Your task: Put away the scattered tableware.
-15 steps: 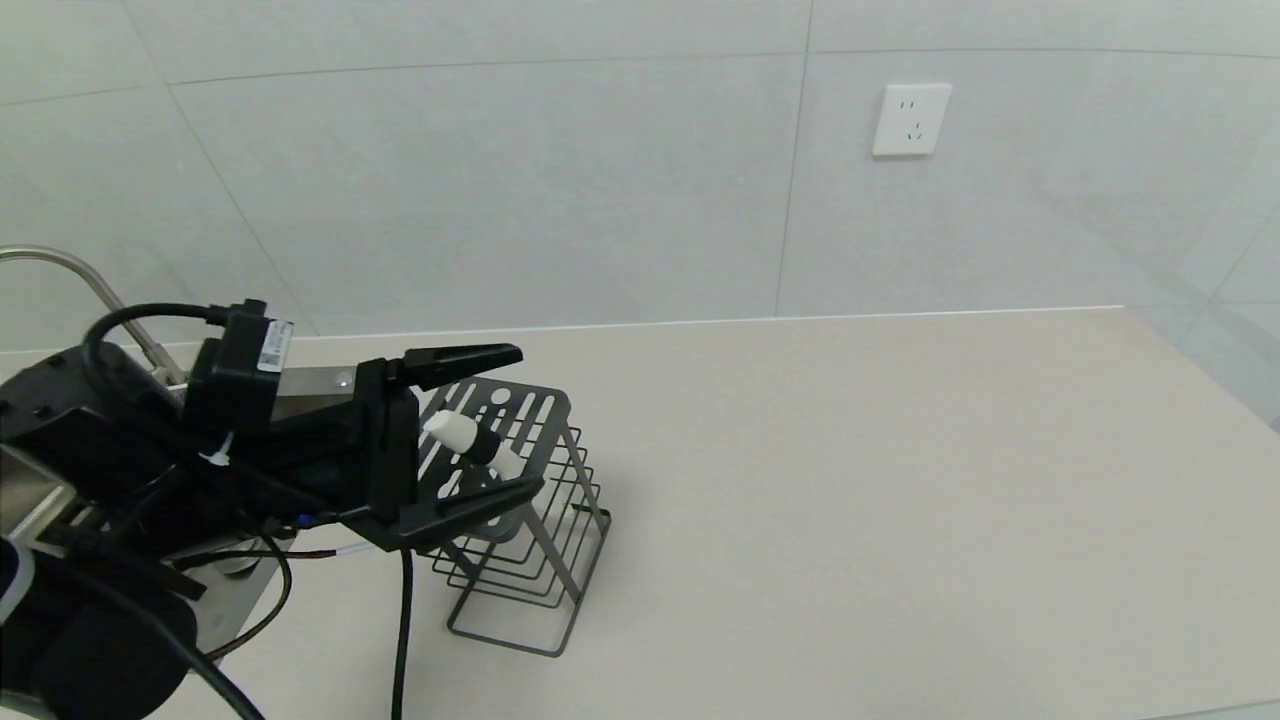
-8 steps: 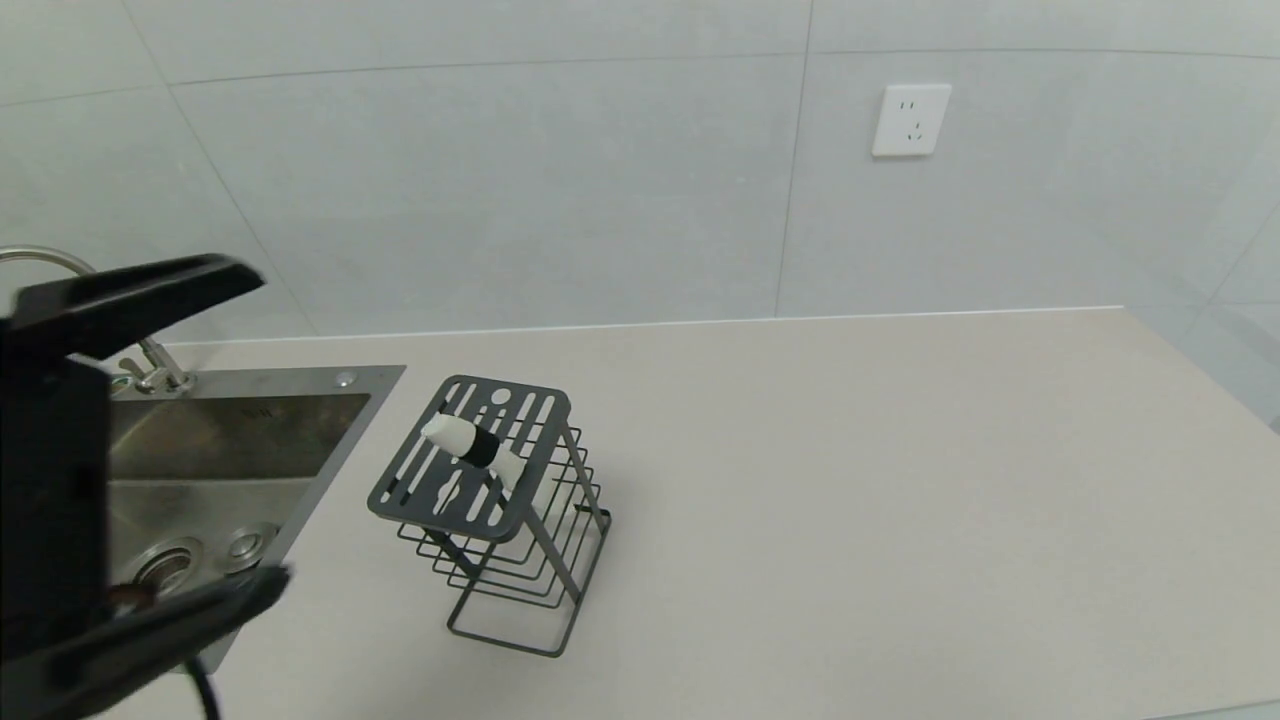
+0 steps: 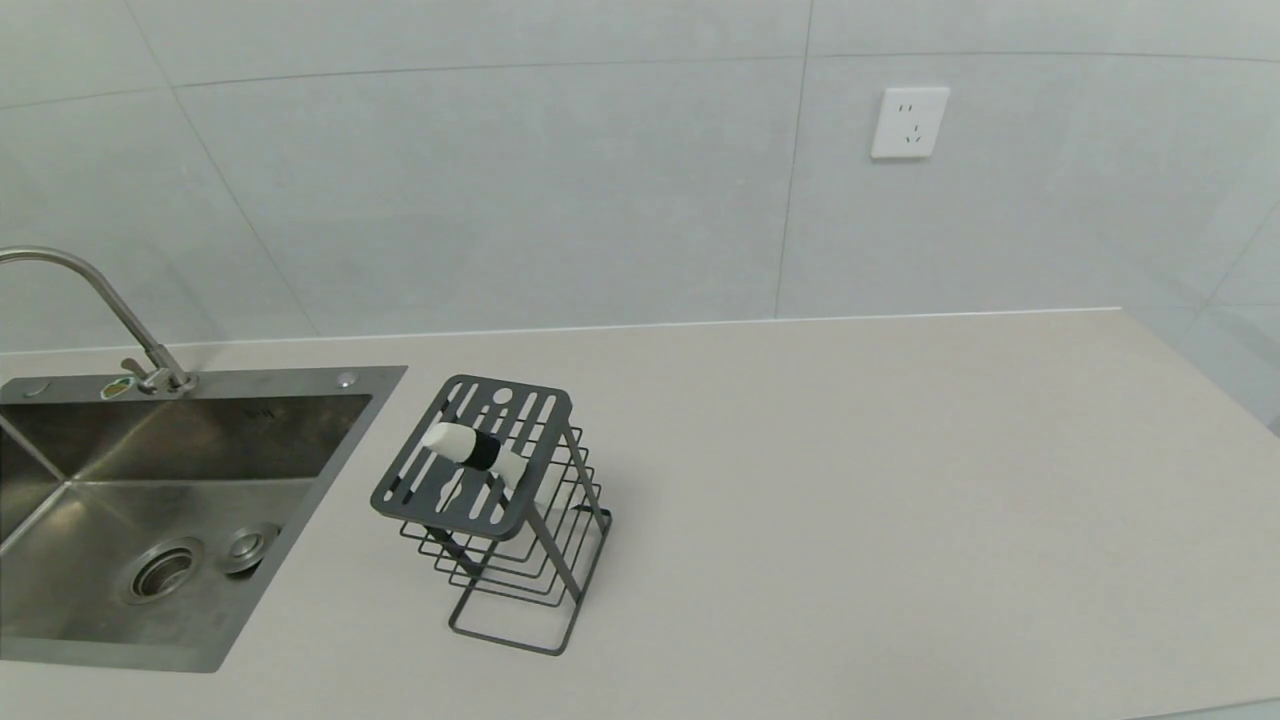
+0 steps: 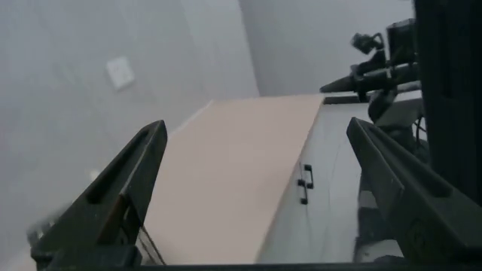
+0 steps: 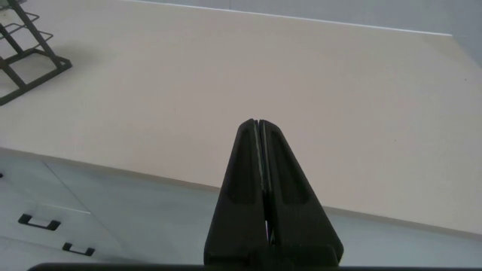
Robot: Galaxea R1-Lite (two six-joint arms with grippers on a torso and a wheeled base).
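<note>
A dark wire cutlery rack [image 3: 497, 520] stands on the beige counter [image 3: 850, 480] just right of the sink. A utensil with a white and black handle [image 3: 470, 447] sticks up at a slant through a slot in the rack's top plate. My left gripper [image 4: 256, 126] is open wide with nothing between its fingers, held off the counter's near side and facing along it. My right gripper [image 5: 258, 124] is shut and empty, hovering over the counter's front edge; the rack's base [image 5: 30, 53] lies far off to its side.
A steel sink [image 3: 120, 510] with a curved faucet [image 3: 95, 300] takes up the counter's left end. A white wall socket [image 3: 909, 121] sits on the tiled wall. Cabinet fronts with dark handles [image 5: 38, 223] run below the counter edge.
The open left gripper drew back from the rack toward the near left and left the head view, uncovering the sink. The utensil stayed in the rack.
</note>
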